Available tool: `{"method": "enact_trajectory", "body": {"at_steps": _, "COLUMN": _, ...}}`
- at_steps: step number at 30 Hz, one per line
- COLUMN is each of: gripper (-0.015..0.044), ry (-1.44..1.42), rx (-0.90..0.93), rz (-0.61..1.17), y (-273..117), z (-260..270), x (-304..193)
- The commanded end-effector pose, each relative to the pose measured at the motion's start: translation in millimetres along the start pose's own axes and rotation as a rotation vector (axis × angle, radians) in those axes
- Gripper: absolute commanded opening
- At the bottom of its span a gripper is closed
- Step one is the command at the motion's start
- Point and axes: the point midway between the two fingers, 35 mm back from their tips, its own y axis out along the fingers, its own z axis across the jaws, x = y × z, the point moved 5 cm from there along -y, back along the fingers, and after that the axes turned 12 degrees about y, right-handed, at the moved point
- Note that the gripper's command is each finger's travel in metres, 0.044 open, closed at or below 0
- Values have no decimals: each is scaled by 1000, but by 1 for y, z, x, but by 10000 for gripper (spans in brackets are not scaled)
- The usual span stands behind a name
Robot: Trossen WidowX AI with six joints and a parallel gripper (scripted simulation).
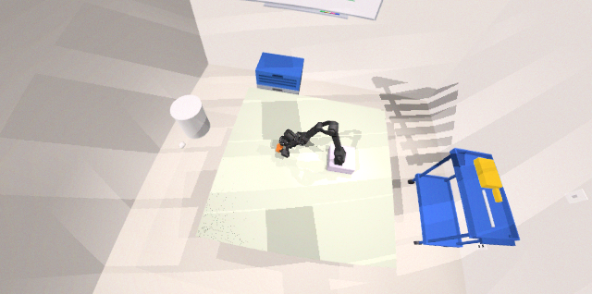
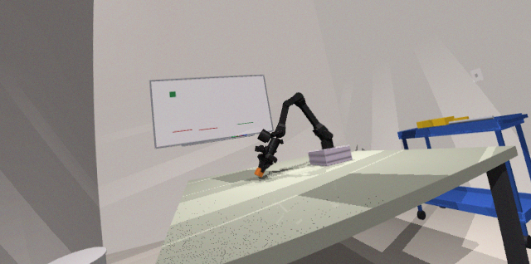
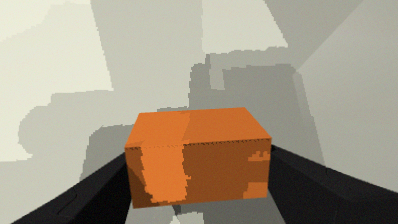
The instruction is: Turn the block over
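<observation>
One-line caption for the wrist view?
Orange block clamped between the gripper's two black fingers above the pale table.

Open table (image 2: 332,198) surrounds the clamped block (image 2: 259,172) on all sides; only the arm's base (image 2: 329,155) stands nearby.

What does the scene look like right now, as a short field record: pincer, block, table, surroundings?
pincer: the pincer is shut on the block, one dark finger on each side
block: the orange block sits low over the table at the arm's tip; contact with the surface cannot be told
marked side: not identifiable in these views
arm: bent over from its pale base
table: pale green top
surroundings: whiteboard on the wall, blue cart, blue cabinet, white bin
</observation>
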Motion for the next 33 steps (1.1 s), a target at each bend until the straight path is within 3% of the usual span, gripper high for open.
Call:
{"method": "enact_trajectory", "body": {"at_steps": 1, "gripper": 0, "ry": -9, "rx": 14, "rz": -42, "y": 8, "z": -1, "x": -8}}
{"method": "enact_trajectory", "body": {"at_steps": 33, "gripper": 0, "ry": 6, "rx": 98, "rz": -460, "y": 14, "z": -8, "x": -49}}
